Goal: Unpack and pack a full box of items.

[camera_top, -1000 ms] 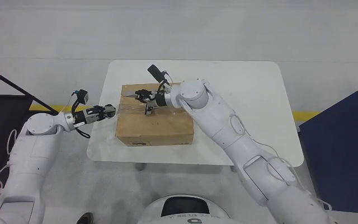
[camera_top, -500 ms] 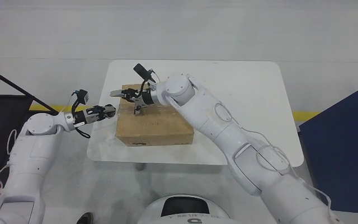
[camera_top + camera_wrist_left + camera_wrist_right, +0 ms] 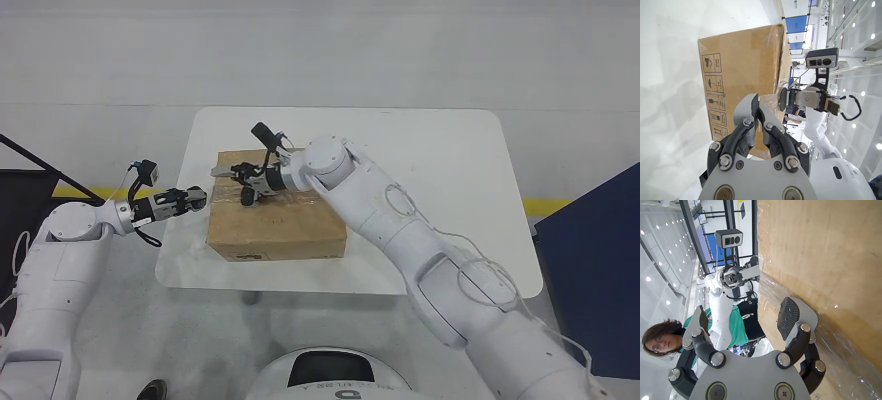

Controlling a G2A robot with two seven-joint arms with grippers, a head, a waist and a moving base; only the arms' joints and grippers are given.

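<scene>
Box (image 3: 280, 225): closed, on surface (image 3: 440, 180). Left tool (image 3: 756, 106): pinched shut, apparently empty, just beside box's left end. Right tool (image 3: 745, 313): spread wide, empty, over box's top tape (image 3: 776, 289). You should expect stiff, probably heavy carton and slick tape; grip flap edges.

The box (image 3: 277, 215) is my one big obstacle: it sits on the left-front part of the table (image 3: 440, 180), flaps shut and taped; I see room to pass along its right side and behind it, over bare tabletop; on its left only a narrow strip of table shows, and the left gripper (image 3: 197, 197) stands there, fingers together, just beside the wall; the right gripper (image 3: 235, 183), fingers spread, hangs over the top's far-left corner, its arm crossing the far-right corner.
</scene>
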